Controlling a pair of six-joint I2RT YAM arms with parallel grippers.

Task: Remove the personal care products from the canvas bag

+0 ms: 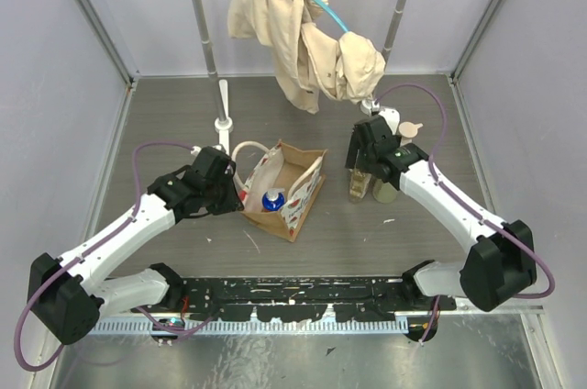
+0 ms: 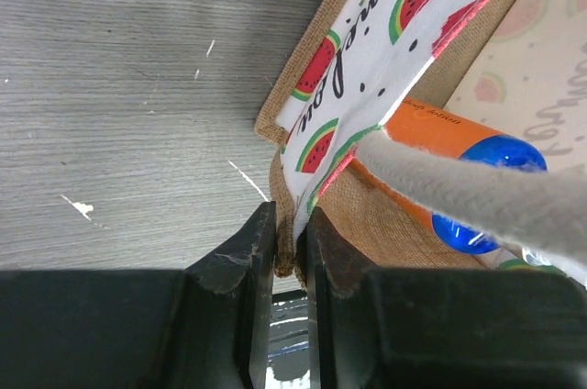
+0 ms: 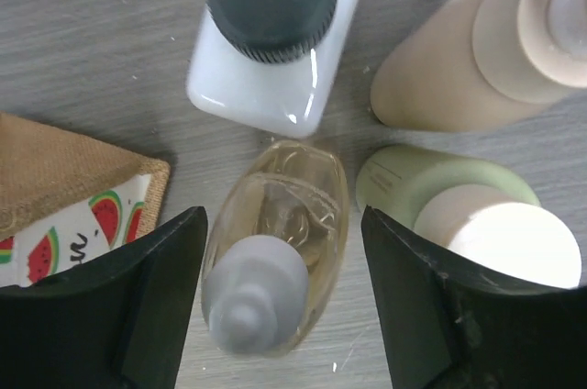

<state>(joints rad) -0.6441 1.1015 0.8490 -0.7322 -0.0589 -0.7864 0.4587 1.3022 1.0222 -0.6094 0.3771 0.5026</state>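
The canvas bag (image 1: 304,198) stands open at the table's middle, and a blue-capped bottle (image 1: 273,199) lies inside it. In the left wrist view my left gripper (image 2: 292,242) is shut on the bag's burlap rim (image 2: 286,183), beside the orange, blue-capped bottle (image 2: 440,127). My right gripper (image 3: 282,224) is open, its jaws standing apart on either side of an upright amber bottle (image 3: 284,196) with a grey cap. Around that bottle stand a white bottle (image 3: 275,50) with a black cap, the peach pump bottle (image 3: 459,68) and a green jar (image 3: 431,189) with a cream lid.
A clothes rack with a beige garment (image 1: 307,36) stands at the back, its post base (image 1: 224,123) just behind the bag. The bag's corner (image 3: 64,178) lies left of the right gripper. A cream handle (image 2: 477,192) crosses the bag's opening.
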